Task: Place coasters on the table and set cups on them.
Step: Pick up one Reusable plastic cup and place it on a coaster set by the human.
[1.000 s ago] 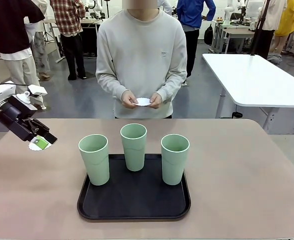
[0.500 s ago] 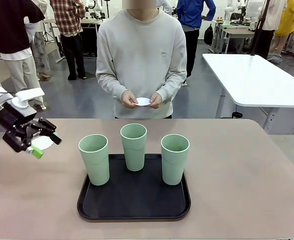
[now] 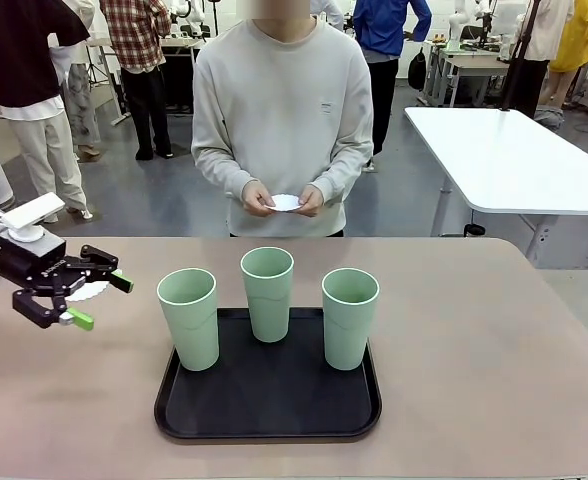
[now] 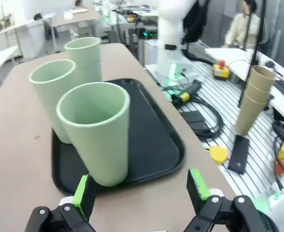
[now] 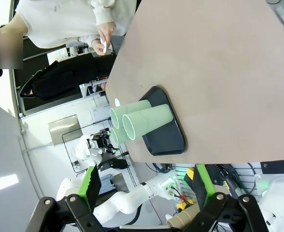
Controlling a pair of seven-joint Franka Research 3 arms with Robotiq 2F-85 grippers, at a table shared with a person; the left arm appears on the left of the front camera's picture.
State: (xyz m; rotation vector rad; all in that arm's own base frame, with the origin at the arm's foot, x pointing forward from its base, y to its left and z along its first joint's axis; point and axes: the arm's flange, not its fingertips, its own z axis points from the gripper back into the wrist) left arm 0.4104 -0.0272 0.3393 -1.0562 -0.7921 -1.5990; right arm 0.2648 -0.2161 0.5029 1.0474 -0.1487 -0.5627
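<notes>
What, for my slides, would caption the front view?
Open left gripper near one laid coaster; three cups on tray; person holds another coaster.

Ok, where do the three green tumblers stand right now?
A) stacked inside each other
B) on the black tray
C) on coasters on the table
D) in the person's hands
B: all three mint-green tumblers stand apart and upright on the black tray.

The beige-pink table (image 3: 474, 350) with rounded corners carries a black rounded-corner tray (image 3: 269, 408) near its middle towards the robot's edge, on which three pale green cups (image 3: 267, 292) stand upright, and one white lacy coaster (image 3: 92, 292) lying flat, well apart, near its left edge
</notes>
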